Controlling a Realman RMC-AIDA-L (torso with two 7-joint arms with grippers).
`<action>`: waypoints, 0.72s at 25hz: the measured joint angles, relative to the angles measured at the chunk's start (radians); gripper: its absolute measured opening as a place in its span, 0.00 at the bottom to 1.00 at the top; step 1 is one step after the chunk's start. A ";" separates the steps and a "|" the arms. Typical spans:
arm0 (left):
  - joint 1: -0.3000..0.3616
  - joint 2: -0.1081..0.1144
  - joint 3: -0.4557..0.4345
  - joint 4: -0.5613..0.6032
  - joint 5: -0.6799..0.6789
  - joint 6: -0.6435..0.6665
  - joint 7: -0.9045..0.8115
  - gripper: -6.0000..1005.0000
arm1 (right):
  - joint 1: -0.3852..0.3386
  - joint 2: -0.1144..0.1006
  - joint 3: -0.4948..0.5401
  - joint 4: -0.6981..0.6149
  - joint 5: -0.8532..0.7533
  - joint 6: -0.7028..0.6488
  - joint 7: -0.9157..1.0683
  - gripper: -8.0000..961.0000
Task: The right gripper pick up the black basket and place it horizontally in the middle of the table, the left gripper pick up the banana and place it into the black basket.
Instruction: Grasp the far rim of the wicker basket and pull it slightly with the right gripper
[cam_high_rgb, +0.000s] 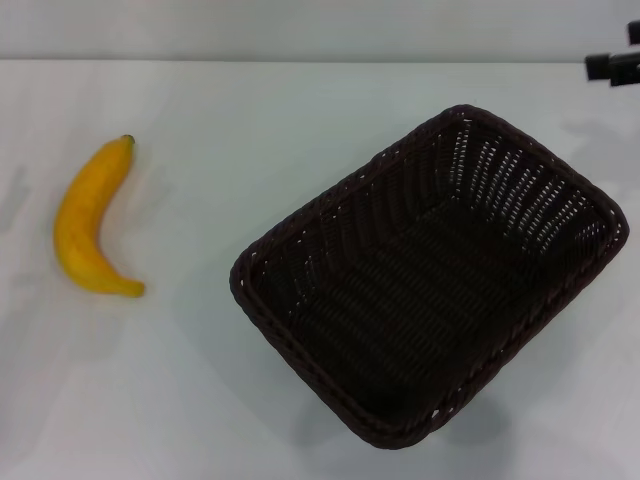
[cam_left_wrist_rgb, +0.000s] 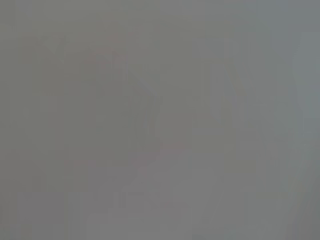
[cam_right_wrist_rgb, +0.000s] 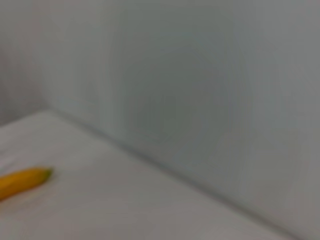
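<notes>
The black basket (cam_high_rgb: 430, 275) stands on the white table (cam_high_rgb: 250, 130), right of the middle, turned diagonally, open side up and empty. The banana (cam_high_rgb: 88, 222) lies on the table at the far left, stem tip pointing to the back; its tip also shows in the right wrist view (cam_right_wrist_rgb: 22, 181). Only a black tip of the right gripper (cam_high_rgb: 612, 66) shows at the upper right edge of the head view, well behind the basket and apart from it. The left gripper is out of view; the left wrist view shows only a plain grey surface.
A pale wall runs along the table's back edge (cam_high_rgb: 320, 58). Bare tabletop lies between the banana and the basket.
</notes>
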 joint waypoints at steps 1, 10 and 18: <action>0.000 -0.001 0.001 0.000 0.000 -0.001 -0.001 0.88 | 0.026 -0.004 0.000 -0.008 -0.040 0.040 0.043 0.83; 0.005 -0.002 0.004 -0.012 0.003 -0.051 -0.001 0.88 | 0.243 -0.011 -0.010 0.046 -0.390 0.162 0.277 0.81; 0.028 -0.002 0.001 -0.013 0.001 -0.055 0.012 0.88 | 0.410 0.019 -0.149 0.174 -0.563 0.207 0.386 0.79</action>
